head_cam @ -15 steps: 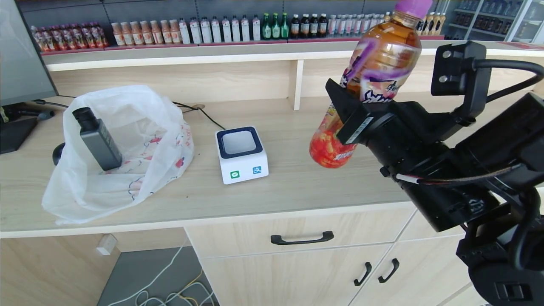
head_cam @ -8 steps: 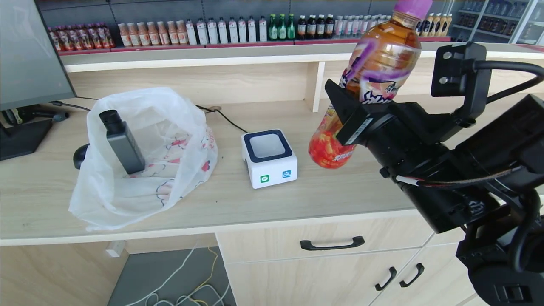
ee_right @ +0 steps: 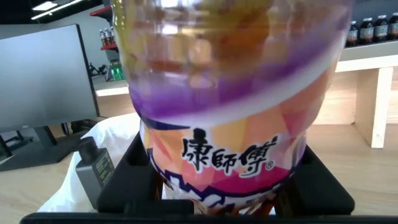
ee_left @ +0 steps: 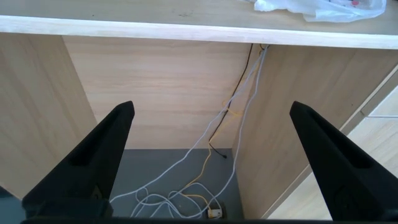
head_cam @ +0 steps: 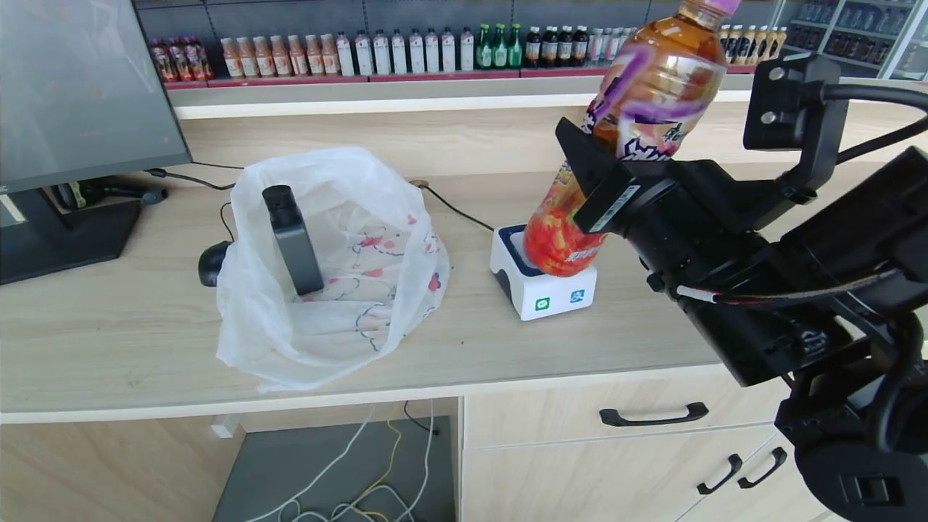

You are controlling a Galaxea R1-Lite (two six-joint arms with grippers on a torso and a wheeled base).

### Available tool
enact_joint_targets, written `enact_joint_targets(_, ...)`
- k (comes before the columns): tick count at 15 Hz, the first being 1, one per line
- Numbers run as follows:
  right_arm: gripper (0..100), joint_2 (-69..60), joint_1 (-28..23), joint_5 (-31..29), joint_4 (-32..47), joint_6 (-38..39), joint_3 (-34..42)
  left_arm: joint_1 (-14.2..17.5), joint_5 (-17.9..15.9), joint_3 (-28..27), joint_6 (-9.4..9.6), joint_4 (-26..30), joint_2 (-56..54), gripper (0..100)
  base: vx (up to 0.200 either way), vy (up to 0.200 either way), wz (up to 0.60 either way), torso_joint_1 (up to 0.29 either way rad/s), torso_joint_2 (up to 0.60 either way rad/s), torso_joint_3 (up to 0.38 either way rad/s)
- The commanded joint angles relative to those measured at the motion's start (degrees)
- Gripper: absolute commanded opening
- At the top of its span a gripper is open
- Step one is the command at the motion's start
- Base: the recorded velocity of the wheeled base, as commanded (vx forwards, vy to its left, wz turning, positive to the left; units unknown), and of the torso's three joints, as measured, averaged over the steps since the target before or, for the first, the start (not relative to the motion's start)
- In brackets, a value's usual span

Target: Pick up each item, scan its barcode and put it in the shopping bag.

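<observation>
My right gripper point(head_cam: 602, 181) is shut on a tea bottle point(head_cam: 645, 101) with a purple cap and an orange and purple label. The bottle is tilted, and its base hangs over the white barcode scanner point(head_cam: 551, 293) on the wooden counter point(head_cam: 130, 341). The right wrist view shows the bottle point(ee_right: 230, 93) close up between the black fingers point(ee_right: 130, 180). The white plastic shopping bag point(head_cam: 362, 239) stands open to the scanner's left, with a grey bottle point(head_cam: 293, 243) upright inside. My left gripper point(ee_left: 208, 162) is open and holds nothing, below the counter edge point(ee_left: 124, 26).
A monitor point(head_cam: 80, 80) on a black stand is at the counter's far left, with a black mouse point(head_cam: 212, 262) beside the bag. A cable point(head_cam: 453, 206) runs behind the scanner. Shelves of drinks point(head_cam: 406, 51) line the back. Drawers with black handles point(head_cam: 652, 417) sit below; loose cables point(ee_left: 205, 149) hang under the counter.
The head view has shifted, so the counter's things appear further right. The held bottle, earlier right of the scanner, now hangs over it. The bag and grey bottle have not moved on the counter.
</observation>
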Motion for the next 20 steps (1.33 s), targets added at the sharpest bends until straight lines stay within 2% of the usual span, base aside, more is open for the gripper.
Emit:
enact_joint_targets(1,0,0.57,-0.01,0.47,0.32,-0.15,-0.98,0.07,0.00,0.00,0.00,-0.08,-0.02,100,0.000,0.000,0.00,0.000,0.00,0.000)
enact_joint_targets(8,0,4.17,0.86,1.00,2.96,0.11,-8.63,0.07,0.00,0.00,0.00,-0.08,-0.02,100,0.000,0.000,0.00,0.000,0.00,0.000)
enact_joint_targets(11,0,7.42,0.16,-7.26,9.20,12.94,-16.62,0.07,0.00,0.00,0.00,-0.08,-0.02,100,0.000,0.000,0.00,0.000,0.00,0.000)
enact_joint_targets(13,0,9.62,-1.07,-7.61,9.90,16.81,-19.70,0.07,0.00,0.00,0.00,-0.08,-0.02,100,0.000,0.000,0.00,0.000,0.00,0.000)
enact_joint_targets(16,0,12.08,-3.44,-7.70,10.78,27.01,-20.84,0.07,0.00,0.00,0.00,-0.08,-0.02,100,0.000,0.000,0.00,0.000,0.00,0.000)
enact_joint_targets(20,0,11.73,-5.99,-7.61,16.67,41.07,-22.34,0.07,0.00,0.00,0.00,-0.08,-0.02,100,0.000,0.000,0.00,0.000,0.00,0.000)
